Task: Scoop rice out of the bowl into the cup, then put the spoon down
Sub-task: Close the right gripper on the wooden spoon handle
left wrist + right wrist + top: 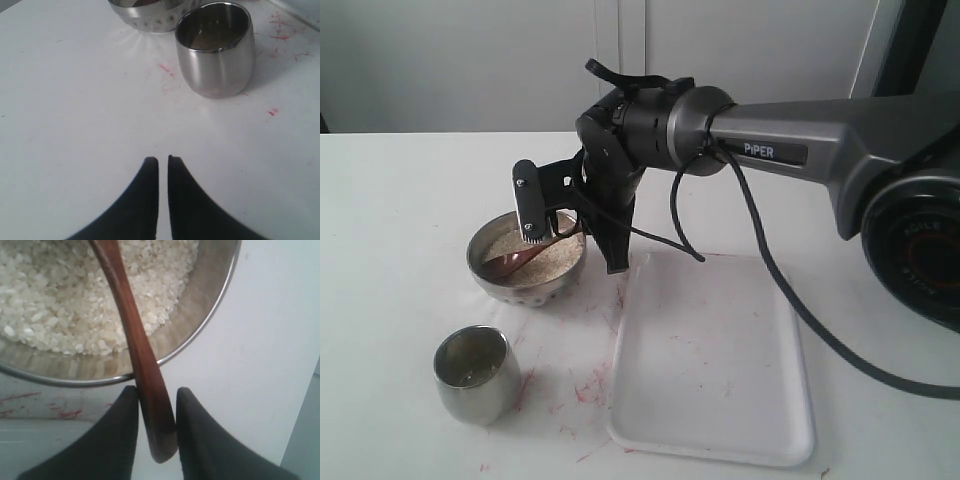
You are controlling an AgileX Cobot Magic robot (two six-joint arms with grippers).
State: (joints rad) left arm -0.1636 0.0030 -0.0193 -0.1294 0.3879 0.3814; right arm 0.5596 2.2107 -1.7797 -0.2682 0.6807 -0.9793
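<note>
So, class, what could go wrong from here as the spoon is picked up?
The right end effector straddles the spoon only at the handle's tip, so it may pivot or slip when lifted.
The handle lies across the bowl rim; levering there could nudge the bowl or flick rice out.
The cup has a narrow mouth, so grains may spill beside it.

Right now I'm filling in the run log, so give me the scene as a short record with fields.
bowl: holds rice; spoon lying in it, handle over the rim
cup: upright, apart from the bowl, contents unclear
right end effector: jaws flank the spoon handle's end; firm grip unclear
left end effector: slightly open, holding nothing, facing the cup
tray: white, beside the bowl
</note>
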